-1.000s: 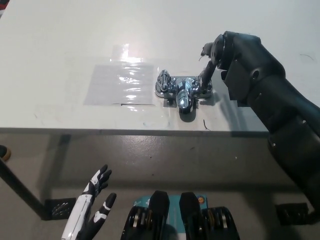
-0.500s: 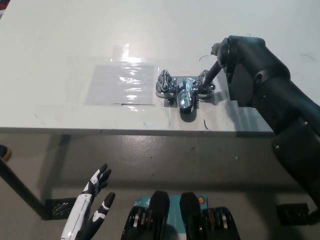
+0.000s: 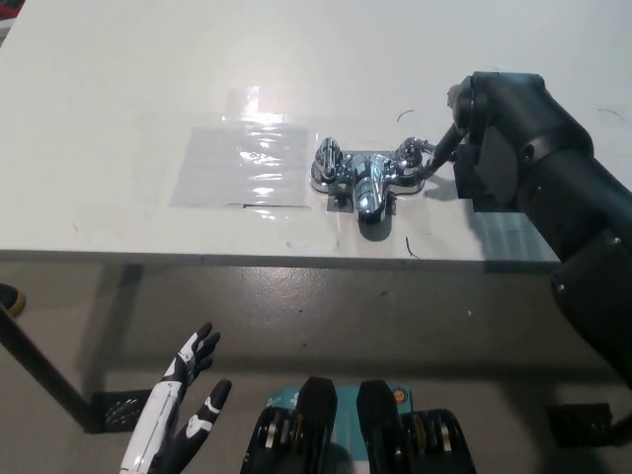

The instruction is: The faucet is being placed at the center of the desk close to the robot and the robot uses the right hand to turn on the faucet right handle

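Nearest, below the tabletop's edge, the white left hand (image 3: 183, 400) hangs over the grey floor (image 3: 395, 316), fingers spread and holding nothing, much as a second ago. On the white tabletop (image 3: 118, 89), near its front edge and about the middle, sits the chrome faucet (image 3: 367, 184), with a shiny clear sheet (image 3: 242, 163) just to its left. The black right hand (image 3: 484, 138) has slid off to the right since then. It reaches in sideways and meets the right handle (image 3: 415, 156); whether it grips it, I cannot tell.
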You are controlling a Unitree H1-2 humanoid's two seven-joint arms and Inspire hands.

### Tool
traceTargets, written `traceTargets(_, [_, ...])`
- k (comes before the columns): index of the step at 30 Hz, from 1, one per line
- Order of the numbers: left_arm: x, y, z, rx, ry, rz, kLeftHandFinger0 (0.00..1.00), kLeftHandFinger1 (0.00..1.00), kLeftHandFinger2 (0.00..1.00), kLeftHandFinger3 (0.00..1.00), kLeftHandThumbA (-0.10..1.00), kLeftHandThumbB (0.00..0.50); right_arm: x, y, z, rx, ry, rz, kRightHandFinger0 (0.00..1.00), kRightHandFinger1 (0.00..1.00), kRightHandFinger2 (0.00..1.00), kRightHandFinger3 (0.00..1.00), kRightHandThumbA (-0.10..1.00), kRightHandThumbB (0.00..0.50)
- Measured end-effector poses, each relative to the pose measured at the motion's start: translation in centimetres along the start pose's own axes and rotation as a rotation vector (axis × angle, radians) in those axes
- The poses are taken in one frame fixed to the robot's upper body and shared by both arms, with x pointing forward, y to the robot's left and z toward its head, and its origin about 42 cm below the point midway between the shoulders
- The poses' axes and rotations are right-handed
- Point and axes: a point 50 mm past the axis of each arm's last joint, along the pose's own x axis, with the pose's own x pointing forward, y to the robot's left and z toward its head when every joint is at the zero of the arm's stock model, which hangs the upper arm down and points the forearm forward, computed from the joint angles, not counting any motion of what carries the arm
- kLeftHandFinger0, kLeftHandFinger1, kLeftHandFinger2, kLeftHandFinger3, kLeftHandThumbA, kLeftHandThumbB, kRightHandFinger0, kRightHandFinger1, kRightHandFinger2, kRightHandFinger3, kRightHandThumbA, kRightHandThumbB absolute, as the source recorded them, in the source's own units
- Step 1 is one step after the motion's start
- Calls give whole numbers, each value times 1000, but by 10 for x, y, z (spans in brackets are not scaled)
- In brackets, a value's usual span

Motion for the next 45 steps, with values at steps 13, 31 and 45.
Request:
traceTargets(13, [1,0,1,4,-3,-1,1000,1000,1000,1000,869,211,6,0,-21,29,60,-99,1000,1000,1000,1000,953,245])
traceTargets(31, [2,0,-2,3,5,0,1000,1000,1000,1000,843,208,-19,-73,-103,244,40,-503,1000,1000,1000,1000,877,120])
traceTargets(45, [9,0,-3,2,5,-2,1000,1000,1000,1000,847,199,-25,20,-120,420,-120,-515,1000,1000,1000,1000,1000,149])
